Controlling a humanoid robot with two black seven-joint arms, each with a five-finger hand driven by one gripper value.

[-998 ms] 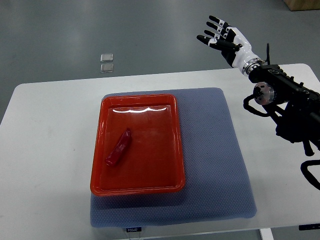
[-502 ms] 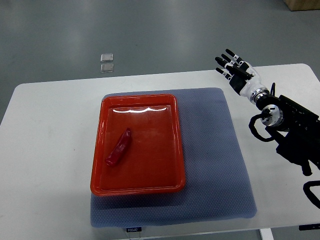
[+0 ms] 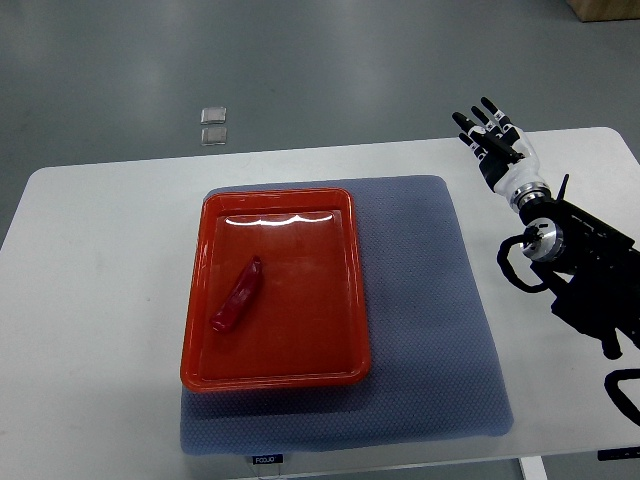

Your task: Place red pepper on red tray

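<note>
White table (image 3: 100,300), blue mat (image 3: 430,330). Red pepper (image 3: 237,295) lies inside red tray (image 3: 355,300), left of centre. Right hand (image 3: 497,150) empty, fingers spread, well apart. Placement looks done; next likely just parking the arm.

We lose the right arm (image 3: 590,290) past the picture's 3 o'clock edge. The worktop (image 3: 100,300) is cropped at 6 o'clock, as is a brown box (image 3: 605,8) at 1 o'clock. The label (image 3: 266,459) on the grey mat (image 3: 440,330) is too small to read.
</note>
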